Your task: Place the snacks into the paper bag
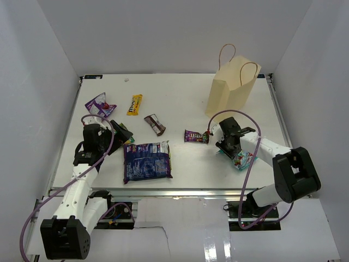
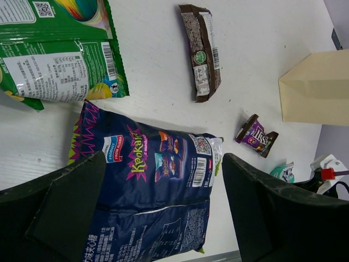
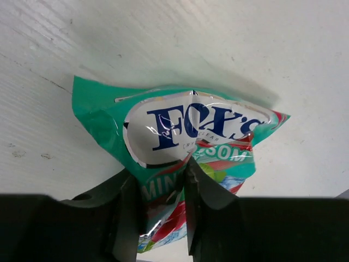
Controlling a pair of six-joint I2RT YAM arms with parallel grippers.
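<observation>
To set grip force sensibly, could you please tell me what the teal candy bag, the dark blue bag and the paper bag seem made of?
Teal candy bag: thin glossy plastic film, seemingly; bright glare and crinkles. Dark blue bag: likewise glossy film, with sheen and soft creases. Paper bag: matte tan kraft paper, probably; crisp folds, no shine.

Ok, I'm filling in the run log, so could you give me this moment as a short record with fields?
right gripper: closed on the teal candy bag
left gripper: open, above the dark blue bag
paper bag: upright, far right
lying loose: yellow bar, brown bar, purple pack, green-white pouch
</observation>
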